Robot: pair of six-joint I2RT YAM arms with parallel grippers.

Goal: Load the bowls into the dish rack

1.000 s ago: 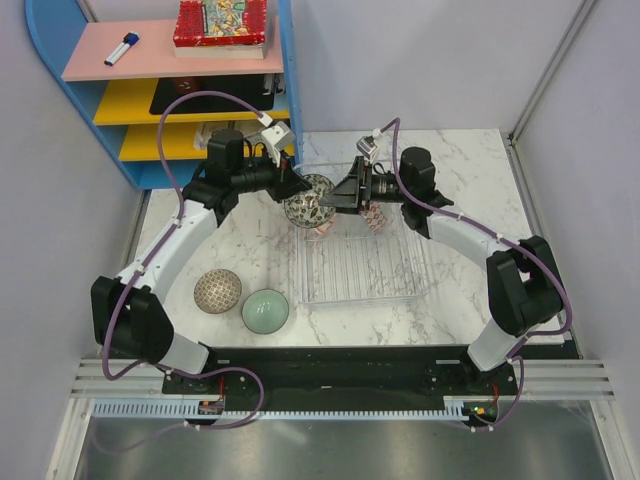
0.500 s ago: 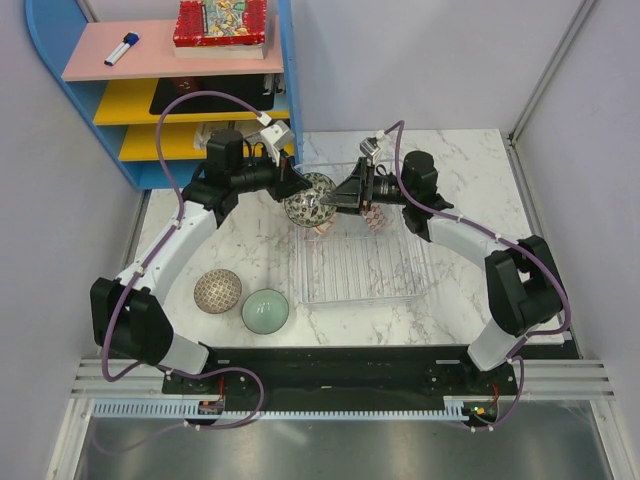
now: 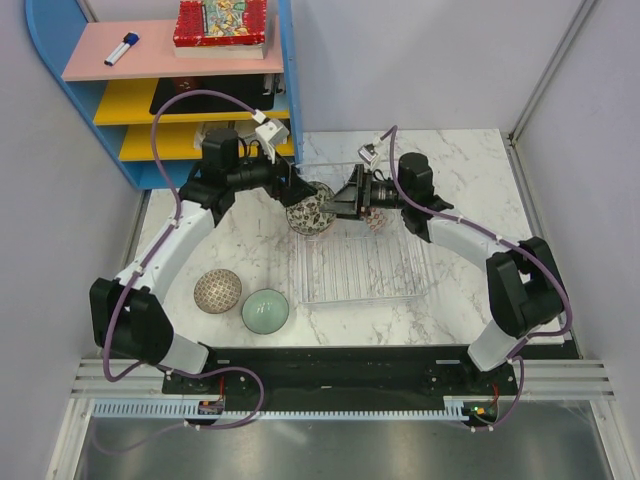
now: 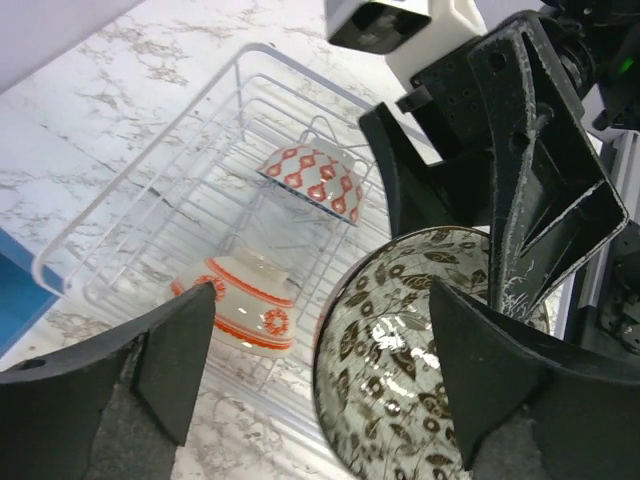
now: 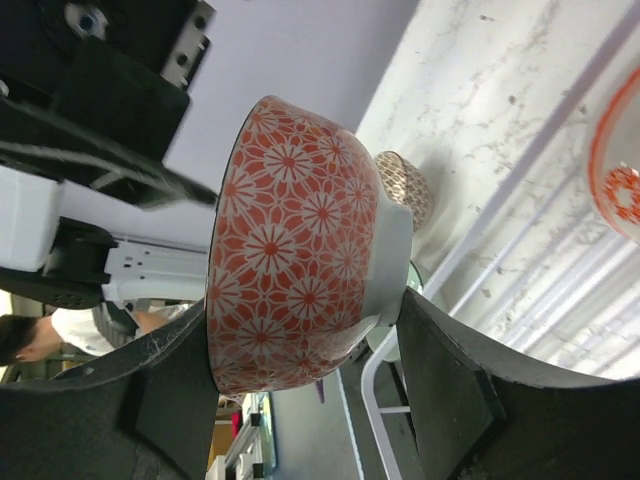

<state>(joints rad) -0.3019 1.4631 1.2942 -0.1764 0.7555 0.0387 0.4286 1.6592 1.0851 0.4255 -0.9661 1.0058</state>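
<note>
Dish rack (image 3: 360, 297) sits on your table (image 3: 470, 160). Your right hand (image 3: 336, 204) is clamped on the tilted orange floral bowl (image 5: 300, 250) over the rack's far left corner, and your left hand (image 3: 298, 192) hangs beside it, fingers spread wide. Inside the rack lie a red-drop bowl (image 4: 310, 180) and an orange-banded bowl (image 4: 245, 300).

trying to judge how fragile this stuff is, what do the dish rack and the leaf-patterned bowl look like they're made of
The dish rack looks like white-coated metal wire: the marbled tabletop shows only through the gaps between its white wires. The leaf-patterned bowl looks like glazed ceramic, since its printed inside is glossy with bright highlights, though coated plastic cannot be ruled out.
</note>
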